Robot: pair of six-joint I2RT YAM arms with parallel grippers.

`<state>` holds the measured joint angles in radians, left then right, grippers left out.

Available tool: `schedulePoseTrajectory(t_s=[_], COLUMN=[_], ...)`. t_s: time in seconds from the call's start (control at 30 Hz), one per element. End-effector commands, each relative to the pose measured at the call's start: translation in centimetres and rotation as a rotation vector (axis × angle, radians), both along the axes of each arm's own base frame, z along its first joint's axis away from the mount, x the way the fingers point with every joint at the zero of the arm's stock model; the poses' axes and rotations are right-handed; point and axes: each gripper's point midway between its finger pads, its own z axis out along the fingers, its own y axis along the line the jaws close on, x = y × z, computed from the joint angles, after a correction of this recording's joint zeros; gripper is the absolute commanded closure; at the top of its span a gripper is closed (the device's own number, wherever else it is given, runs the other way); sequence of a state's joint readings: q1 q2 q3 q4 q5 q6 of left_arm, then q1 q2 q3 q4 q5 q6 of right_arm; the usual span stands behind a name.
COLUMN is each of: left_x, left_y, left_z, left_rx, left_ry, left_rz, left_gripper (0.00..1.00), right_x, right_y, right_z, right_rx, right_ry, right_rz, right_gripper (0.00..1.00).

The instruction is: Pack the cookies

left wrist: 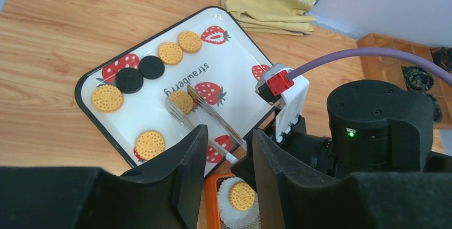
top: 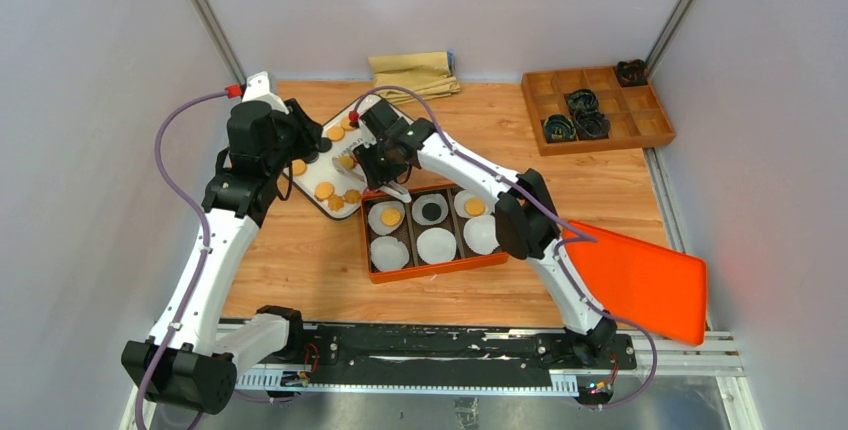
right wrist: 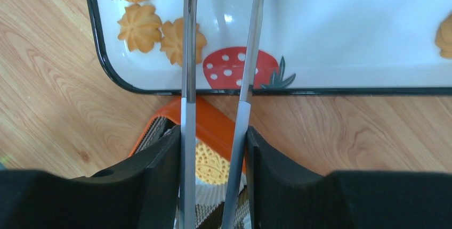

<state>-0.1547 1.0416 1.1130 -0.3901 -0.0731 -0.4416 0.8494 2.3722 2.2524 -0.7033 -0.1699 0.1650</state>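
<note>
The right tool (right wrist: 213,133) is gripping a pair of metal tongs (left wrist: 213,116) by the handles, its fingers pressed narrow against both arms. The tongs are reaching forward from it over the strawberry tray (left wrist: 144,109). Their 2 tips are sitting on either side of 1 golden cookie (left wrist: 182,101) near the middle of the tray. Whether the cookie is pinched yet or only bracketed, I cannot tell.

The left tool (left wrist: 229,133) is hovering just beside the right one with its fingers apart and nothing between them. More cookies are lying ahead of it on the tray, golden ones and 2 black ones (left wrist: 129,80) in a loose row. Flower-shaped ones (right wrist: 139,26) are lying to the left of the tongs.

Directly beneath and behind the right tool, the orange box (top: 372,250) is standing on the bench (top: 300,290), touching the tray's edge. It is holding 6 paper cups (top: 436,245): 3 are already carrying a cookie and 3 are showing bare.

So the job is looking about half done, and the step in hand is the pick. Next the tongs need a firm but gentle squeeze — too hard and the cookie may snap or squirt out. Then comes a straight lift, a pull back over the box and a release above a bare cup.
</note>
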Motion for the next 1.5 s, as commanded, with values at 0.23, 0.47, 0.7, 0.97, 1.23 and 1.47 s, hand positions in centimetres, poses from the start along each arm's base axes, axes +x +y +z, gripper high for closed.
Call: schedulePoseTrajectory(t_s=[0.23, 0.47, 0.7, 0.97, 1.23, 1.47], left_x=[0.3, 0.6, 1.1, 0.7, 0.4, 0.3], left_y=[-0.6, -1.3, -2.0, -2.4, -2.4, -2.3], left_z=[1.7, 1.3, 0.7, 0.2, 0.3, 0.4], left_rx=[-0.011, -0.038, -0.05, -0.07, -0.067, -0.056], left_ry=[-0.048, -0.041, -0.022, -0.016, -0.016, -0.019], left_rz=[-0.027, -0.05, -0.079, -0.101, -0.105, -0.107], left_gripper=[0.58, 0.58, 0.58, 0.58, 0.58, 0.57], right_x=[-2.8, -8.7, -16.7, -22.2, -23.4, -23.5], right_y=[-4.9, -8.9, -11.7, -13.2, -13.3, -12.7], right_z=[11.2, 13.2, 11.6, 9.5, 8.0, 6.4], right_rx=[0.103, 0.121, 0.071, 0.033, 0.004, -0.045], right_ry=[-0.193, -0.172, -0.12, -0.043, -0.007, 0.019], right_rz=[-0.038, -0.01, 0.054, 0.056, 0.059, 0.067], right_gripper=[0.74, 0.74, 0.74, 0.73, 0.72, 0.65])
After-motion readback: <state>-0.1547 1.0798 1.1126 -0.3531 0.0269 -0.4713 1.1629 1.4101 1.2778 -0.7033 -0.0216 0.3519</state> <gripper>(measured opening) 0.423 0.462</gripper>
